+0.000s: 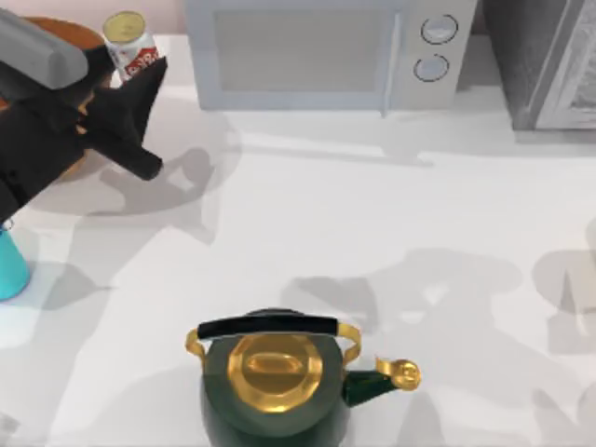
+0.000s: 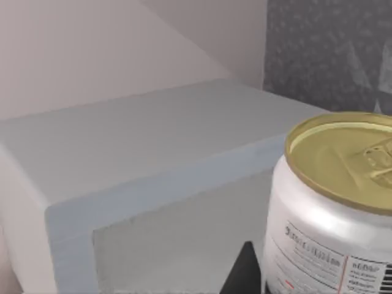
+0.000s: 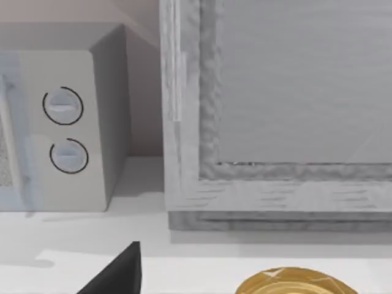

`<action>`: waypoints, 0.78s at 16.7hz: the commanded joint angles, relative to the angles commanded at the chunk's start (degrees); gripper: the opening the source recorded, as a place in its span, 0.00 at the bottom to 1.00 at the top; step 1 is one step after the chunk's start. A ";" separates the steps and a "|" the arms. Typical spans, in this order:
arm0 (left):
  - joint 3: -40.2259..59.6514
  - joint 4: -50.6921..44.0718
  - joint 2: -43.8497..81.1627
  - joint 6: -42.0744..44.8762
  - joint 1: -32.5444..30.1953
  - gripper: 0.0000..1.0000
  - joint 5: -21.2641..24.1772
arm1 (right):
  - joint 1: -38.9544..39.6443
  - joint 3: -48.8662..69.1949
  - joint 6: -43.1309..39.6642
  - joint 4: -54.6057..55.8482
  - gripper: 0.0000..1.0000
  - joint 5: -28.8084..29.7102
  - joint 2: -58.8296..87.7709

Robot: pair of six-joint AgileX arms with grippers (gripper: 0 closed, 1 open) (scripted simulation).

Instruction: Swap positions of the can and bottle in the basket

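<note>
Left gripper (image 1: 140, 102): in the top view it sat in the upper left of the frame, its dark fingers reaching toward the can, one tip rising beside the can's lower right; whether the fingers were closed on the can or only beside it cannot be told.
Left wrist view: one dark fingertip (image 2: 244, 269) showed at the bottom centre, just left of the can.
Can (image 1: 130, 45): in the top view it stood at the upper left edge, gold top up, red label facing the gripper, just right of the basket. The left wrist view brought it close at the lower right (image 2: 334, 208), with its gold lid, pull tab and small print on the white side.
Basket (image 1: 65, 37): an orange-brown arc in the upper left corner of the top view, mostly covered by the left arm.
Bottle (image 1: 11, 265): cyan, at the left edge of the top view, on the table, well apart from the basket.
Microwave (image 1: 326, 51): along the top edge of the top view; the left wrist view showed its pale top and side (image 2: 153, 153), the right wrist view its two dials (image 3: 64, 131).
Kettle (image 1: 275, 391): green and gold, bottom centre of the top view; the right wrist view caught a gold piece of something else at the bottom edge.
Right gripper: a dark fingertip (image 3: 119, 272) showed at the bottom of the right wrist view; its opening cannot be told.
Grey panel (image 3: 275, 110): upper right of the right wrist view.
</note>
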 joint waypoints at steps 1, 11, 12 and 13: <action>2.40 2.91 5.24 0.09 -0.88 0.00 2.31 | 0.00 0.00 0.00 0.00 1.00 0.00 0.00; 23.28 25.83 49.02 0.49 -8.29 0.00 25.44 | 0.00 0.00 0.00 0.00 1.00 0.00 0.00; 24.84 27.34 52.22 0.46 -8.84 0.00 27.51 | 0.00 0.00 0.00 0.00 1.00 0.00 0.00; 26.26 28.65 55.11 0.40 -9.33 0.00 29.47 | 0.00 0.00 0.00 0.00 1.00 0.00 0.00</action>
